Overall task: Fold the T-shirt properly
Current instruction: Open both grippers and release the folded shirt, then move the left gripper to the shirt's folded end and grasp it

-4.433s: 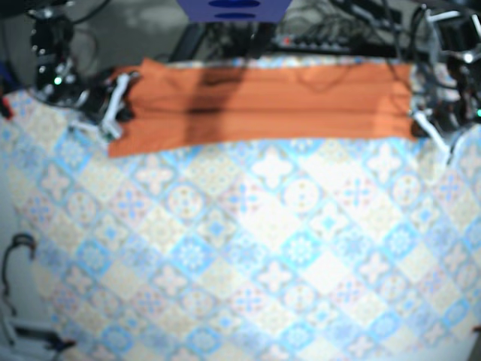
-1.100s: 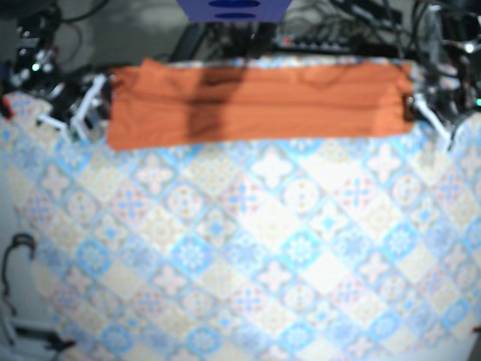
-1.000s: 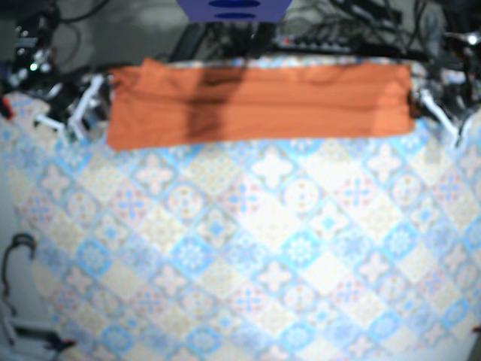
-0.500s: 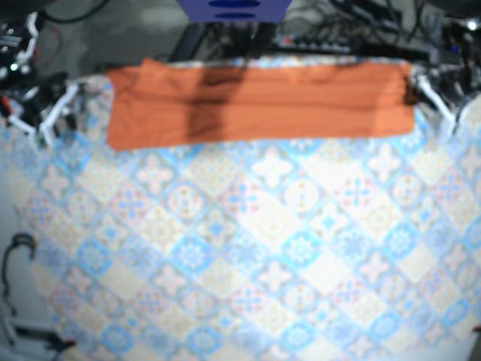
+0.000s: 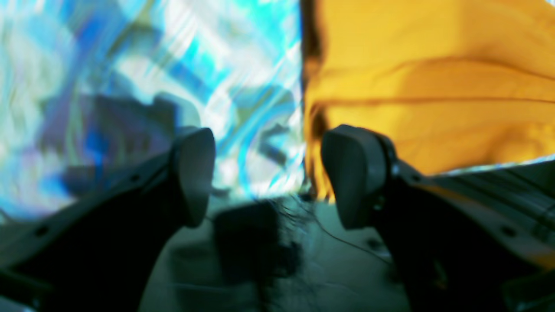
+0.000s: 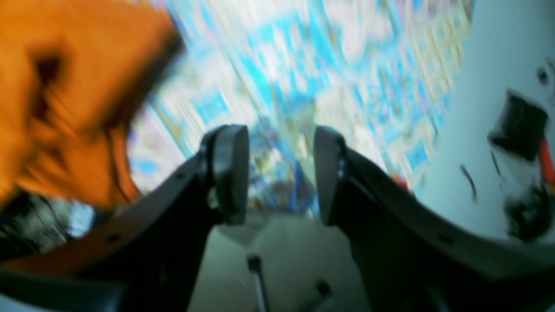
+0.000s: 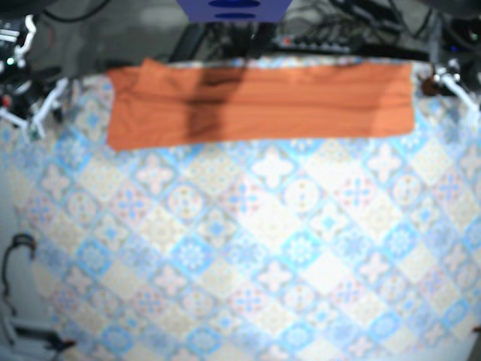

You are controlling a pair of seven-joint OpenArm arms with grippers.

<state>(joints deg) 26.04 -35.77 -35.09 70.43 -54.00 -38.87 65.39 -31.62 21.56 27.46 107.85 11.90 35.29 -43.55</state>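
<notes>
The orange T-shirt (image 7: pixel 263 101) lies folded into a long flat strip along the far edge of the table. In the base view my right gripper (image 7: pixel 34 113) hangs left of the shirt's left end, clear of the cloth. My left gripper (image 7: pixel 455 79) sits just past the shirt's right end. The left wrist view has its fingers (image 5: pixel 193 173) spread wide, my left gripper (image 5: pixel 273 173) holding nothing, and orange cloth (image 5: pixel 433 86) to the upper right. In the blurred right wrist view my right gripper (image 6: pixel 277 173) is open over the patterned cloth, with the shirt (image 6: pixel 65 108) off to the left.
A blue and cream patterned tablecloth (image 7: pixel 285 248) covers the table. Cables and dark equipment (image 7: pixel 338 34) crowd the space beyond the far edge, below a blue object (image 7: pixel 233 9). A black cable loop (image 7: pixel 19 248) hangs off the table's left side.
Both grippers have let go of the shirt's ends and drawn outward, the right arm further toward the table's left edge. The shirt lies flat and still.
</notes>
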